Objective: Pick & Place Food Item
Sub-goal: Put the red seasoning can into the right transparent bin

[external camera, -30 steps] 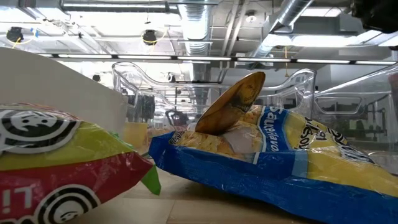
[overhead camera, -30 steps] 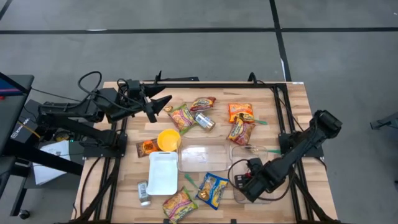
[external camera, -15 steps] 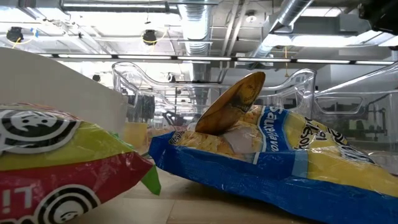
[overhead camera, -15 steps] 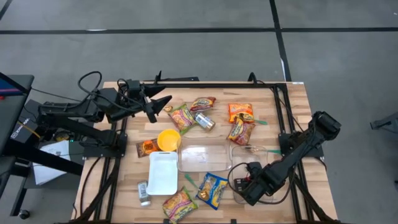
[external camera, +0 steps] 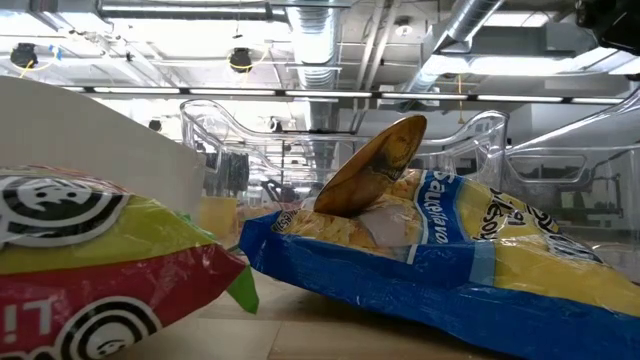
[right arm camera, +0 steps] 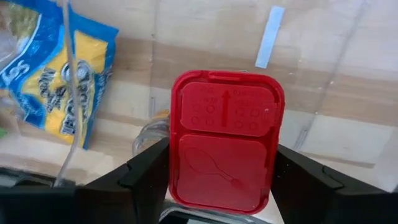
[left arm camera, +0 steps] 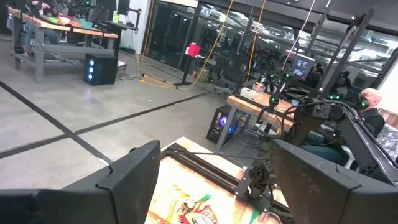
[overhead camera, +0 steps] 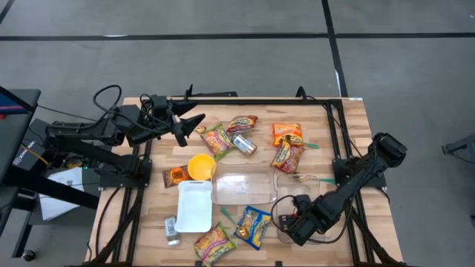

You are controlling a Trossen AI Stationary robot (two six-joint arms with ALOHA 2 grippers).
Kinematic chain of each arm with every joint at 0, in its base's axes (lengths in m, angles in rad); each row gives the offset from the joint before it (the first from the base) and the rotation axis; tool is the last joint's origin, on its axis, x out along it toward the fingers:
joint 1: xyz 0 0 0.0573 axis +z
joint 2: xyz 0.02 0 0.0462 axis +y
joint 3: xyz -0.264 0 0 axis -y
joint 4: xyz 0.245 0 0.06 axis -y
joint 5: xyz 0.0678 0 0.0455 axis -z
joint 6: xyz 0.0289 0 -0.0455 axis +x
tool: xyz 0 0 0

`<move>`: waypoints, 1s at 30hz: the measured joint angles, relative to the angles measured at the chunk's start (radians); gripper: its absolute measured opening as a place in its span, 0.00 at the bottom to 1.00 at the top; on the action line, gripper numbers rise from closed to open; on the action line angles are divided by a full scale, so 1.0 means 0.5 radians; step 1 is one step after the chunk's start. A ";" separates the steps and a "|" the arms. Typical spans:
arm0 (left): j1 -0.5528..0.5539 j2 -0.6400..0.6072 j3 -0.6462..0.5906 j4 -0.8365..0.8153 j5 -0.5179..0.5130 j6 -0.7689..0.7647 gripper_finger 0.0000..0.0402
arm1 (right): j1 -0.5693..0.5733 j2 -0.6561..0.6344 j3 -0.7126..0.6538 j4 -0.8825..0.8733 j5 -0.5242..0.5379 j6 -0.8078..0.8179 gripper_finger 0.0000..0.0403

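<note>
Now the right pincer, fingers beside a red pack, sits slightly nearer the front than before.

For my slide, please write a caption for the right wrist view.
Red packet between the right gripper jaws, above a clear container.

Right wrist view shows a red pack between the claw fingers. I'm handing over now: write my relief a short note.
Right claw: low at the table's near right, over a clear container, fingers either side of the red food pack; grip not confirmed.
Left claw: open, waiting at the far left.
Done: red pack reached.
Left: confirm hold or release; other snack bags, including the blue-yellow bag, lie loose on the table.
</note>
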 joint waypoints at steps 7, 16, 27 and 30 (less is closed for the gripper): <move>0.000 0.000 0.000 0.000 0.000 0.000 0.74 | 0.002 -0.012 0.000 0.047 0.000 -0.009 0.60; 0.000 0.000 0.000 0.001 0.000 -0.001 0.74 | 0.017 -0.098 0.000 -0.006 0.075 0.008 0.60; 0.000 0.000 0.000 0.002 0.000 -0.001 0.74 | -0.095 -0.206 0.000 -0.272 0.213 -0.072 0.55; 0.000 0.004 0.000 0.003 -0.001 -0.001 0.74 | -0.166 -0.204 0.000 -0.203 0.211 -0.233 0.44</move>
